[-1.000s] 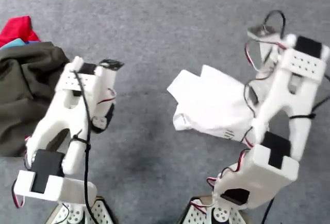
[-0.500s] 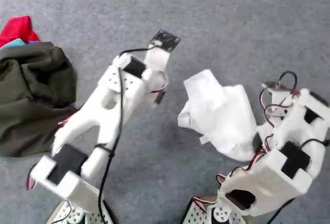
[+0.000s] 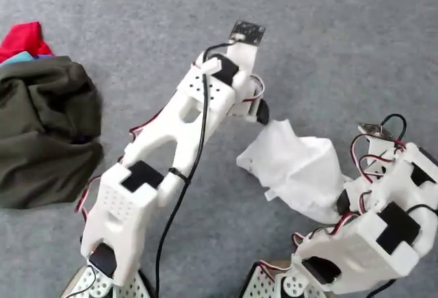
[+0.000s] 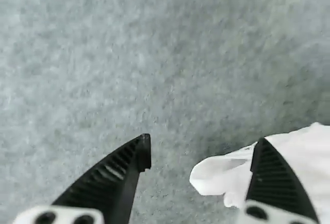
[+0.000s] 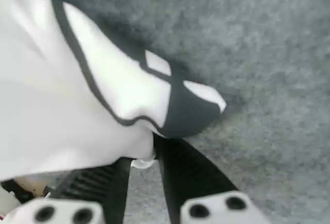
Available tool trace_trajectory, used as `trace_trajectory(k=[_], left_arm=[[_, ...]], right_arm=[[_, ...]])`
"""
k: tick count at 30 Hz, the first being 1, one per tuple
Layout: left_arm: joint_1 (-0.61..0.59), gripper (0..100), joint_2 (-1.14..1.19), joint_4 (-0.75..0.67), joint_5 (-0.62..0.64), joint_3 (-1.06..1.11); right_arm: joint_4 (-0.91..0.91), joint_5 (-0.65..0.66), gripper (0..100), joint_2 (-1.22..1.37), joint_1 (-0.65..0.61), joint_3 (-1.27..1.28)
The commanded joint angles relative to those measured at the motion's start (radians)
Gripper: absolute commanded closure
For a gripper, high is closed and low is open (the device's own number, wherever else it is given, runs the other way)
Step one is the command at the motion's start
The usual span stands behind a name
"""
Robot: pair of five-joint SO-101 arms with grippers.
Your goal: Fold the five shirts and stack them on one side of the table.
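Note:
A crumpled white shirt [image 3: 295, 164] lies right of the table's middle on the grey cloth. My left gripper [image 3: 259, 114] is at the shirt's far edge. In the left wrist view this left gripper [image 4: 201, 154] is open, with a fold of the white shirt [image 4: 219, 175] just inside one fingertip. My right gripper [image 3: 343, 202] is at the shirt's near right corner. The right wrist view shows the right gripper [image 5: 149, 154] shut on the white shirt [image 5: 67, 105], which has black trim and lies on the table.
A heap of dark olive shirt [image 3: 41, 127] lies at the left edge, with red cloth [image 3: 24, 36] and a bit of blue [image 3: 17, 57] behind it. Bare grey table [image 3: 137, 31] stretches across the back.
My left arm has swung from the left side across to the white shirt's far edge. My right arm has drawn back toward the near edge, dragging and bunching the shirt.

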Motion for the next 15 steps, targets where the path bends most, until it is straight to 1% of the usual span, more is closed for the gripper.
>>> trace_trajectory(k=[1,4,6,9,11,13,15], left_arm=[[0.039,68,0.009,0.055,-0.068,-0.145],[0.093,68,0.015,0.117,-0.143,-0.203],[0.124,68,0.015,0.167,-0.167,-0.251],[0.134,68,0.015,0.235,-0.155,-0.374],[0.134,68,0.015,0.252,-0.138,-0.455],[0.136,68,0.014,0.252,-0.137,-0.489],[0.150,68,0.017,0.252,-0.137,-0.476]], right_arm=[[-0.058,-0.002,98.4,0.018,0.014,0.028],[-0.064,-0.044,98.4,0.019,0.009,0.028],[-0.078,-0.061,98.4,0.019,0.009,0.028],[-0.081,-0.078,98.4,0.019,0.009,0.030],[-0.081,-0.078,98.4,0.019,0.009,0.030],[-0.081,-0.078,98.4,0.019,0.009,0.030],[-0.081,-0.078,98.4,0.019,0.009,0.030]])
